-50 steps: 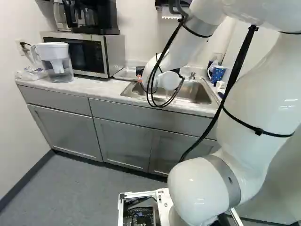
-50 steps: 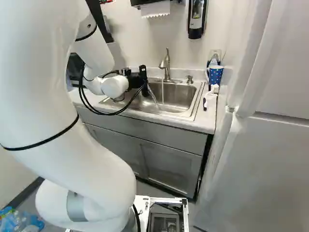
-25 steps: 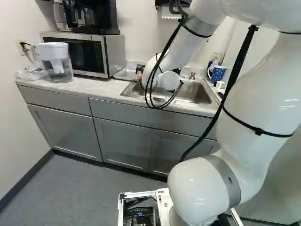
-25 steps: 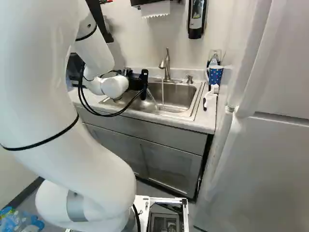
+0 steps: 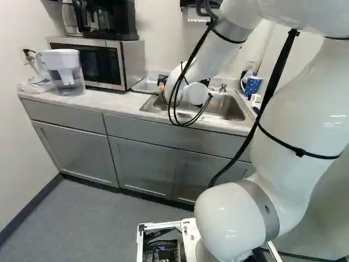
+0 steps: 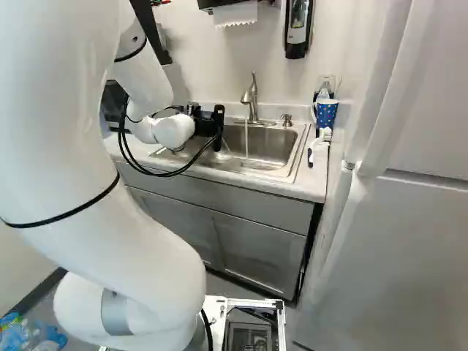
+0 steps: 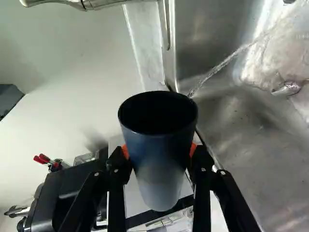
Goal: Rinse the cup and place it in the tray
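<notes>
While water runs off the rim of the blue cup (image 7: 159,164), its long axis is tilted, lip down toward the basin side; exact angle can't be read. In the wrist view the dark mouth faces back at the camera and the narrower base points away, past the fingers. Jaws are clamped on the cup's wall, orange pads (image 7: 125,152) pressing from two sides. Cup is at the left end of the sink (image 6: 291,178) in the right base view, beside the stream from the running faucet (image 6: 252,99), not in it. Arm (image 6: 80,153) rises from the foot joint, bends over high up, then the forearm drops to the wrist by the sink's left edge. Gripper (image 6: 219,130) reaches roughly sideways there, to the right in that view.
</notes>
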Tool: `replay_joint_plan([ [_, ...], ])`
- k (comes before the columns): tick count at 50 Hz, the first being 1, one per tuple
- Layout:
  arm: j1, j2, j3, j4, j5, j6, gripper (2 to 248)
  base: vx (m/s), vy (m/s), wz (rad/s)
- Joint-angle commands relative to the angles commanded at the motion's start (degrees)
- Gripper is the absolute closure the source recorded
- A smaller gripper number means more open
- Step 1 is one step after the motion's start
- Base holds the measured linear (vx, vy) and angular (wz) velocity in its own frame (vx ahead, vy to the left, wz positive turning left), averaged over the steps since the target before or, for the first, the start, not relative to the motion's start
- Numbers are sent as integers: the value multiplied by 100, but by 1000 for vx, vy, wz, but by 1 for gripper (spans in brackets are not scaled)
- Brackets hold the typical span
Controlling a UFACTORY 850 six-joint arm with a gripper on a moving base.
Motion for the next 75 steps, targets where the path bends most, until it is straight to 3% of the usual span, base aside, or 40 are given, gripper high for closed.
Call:
replay_joint_plan([
  [21,0,0,0,0,0,63,125,0,0,0],
  [51,0,0,0,0,0,1749,125,0,0,0],
  [75,0,0,0,0,0,1737,125,0,0,0],
])
